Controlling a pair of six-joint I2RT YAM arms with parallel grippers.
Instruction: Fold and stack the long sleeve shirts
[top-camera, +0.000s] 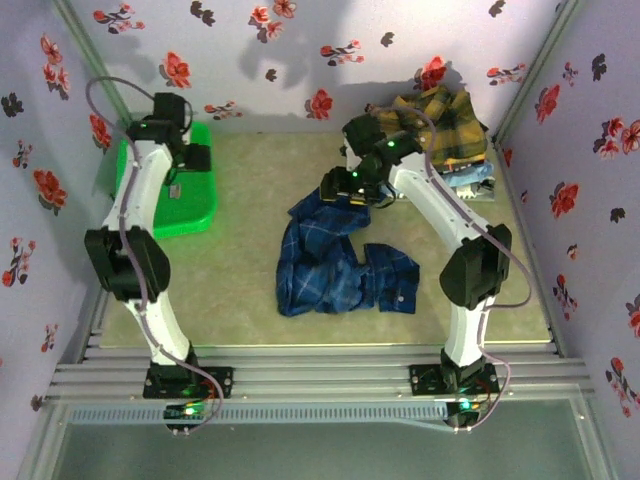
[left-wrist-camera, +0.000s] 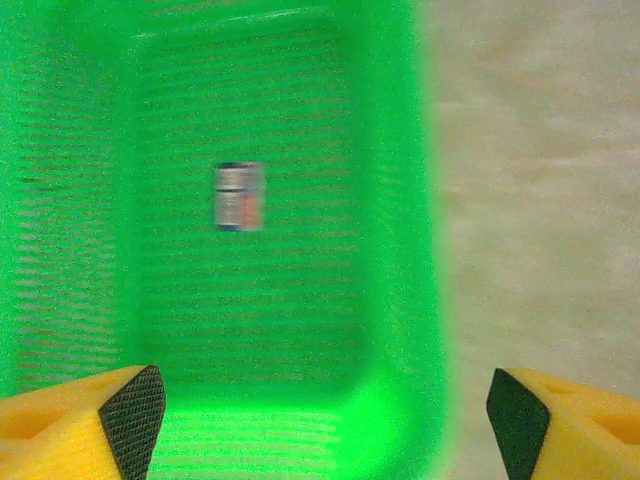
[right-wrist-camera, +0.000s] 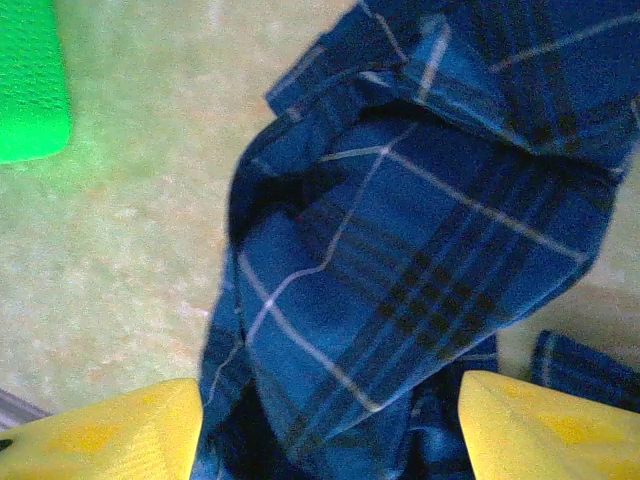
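Observation:
A dark blue plaid shirt (top-camera: 335, 262) with thin white lines lies crumpled in the middle of the table. My right gripper (top-camera: 340, 188) hovers at its far end. In the right wrist view the gripper (right-wrist-camera: 330, 432) stands open, its yellow fingers (right-wrist-camera: 110, 438) wide on either side of a bunched fold of the blue plaid shirt (right-wrist-camera: 400, 260), not pinching it. A mustard-yellow plaid shirt (top-camera: 440, 122) sits roughly folded at the back right on light blue cloth (top-camera: 472, 178). My left gripper (top-camera: 193, 157) is open over the green basket, nothing between its fingers (left-wrist-camera: 132, 412).
The green plastic basket (top-camera: 165, 205) stands at the back left; a small label (left-wrist-camera: 240, 196) lies on its slatted floor, and its corner (right-wrist-camera: 30, 85) shows left of the shirt. Flowered walls close in the table on three sides.

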